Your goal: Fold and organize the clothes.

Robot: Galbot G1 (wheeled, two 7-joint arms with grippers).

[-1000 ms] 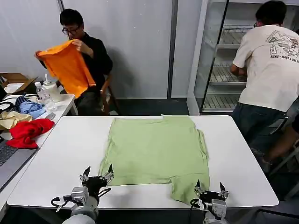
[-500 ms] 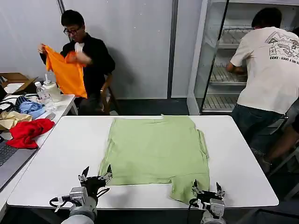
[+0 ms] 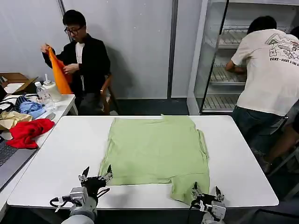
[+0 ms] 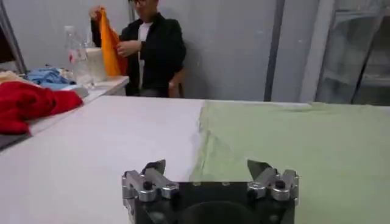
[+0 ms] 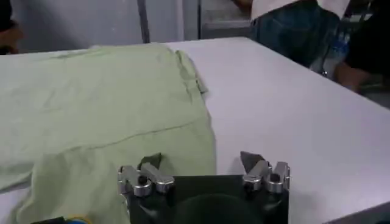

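On the white worktop (image 3: 60,149) the pale green shirt (image 3: 156,151) lies flat, plain face up. At its near edge, left tool (image 3: 95,178) and right tool (image 3: 205,193) wait with fingers apart, holding nothing. We judge folding not begun; next, grip the near hem. The checkered face is hidden.

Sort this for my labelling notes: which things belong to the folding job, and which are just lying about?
Job: light-green shirt, spread on the white table; left claw and right claw, open at its near edge.

Lying about: red garment, blue garment, water bottle.
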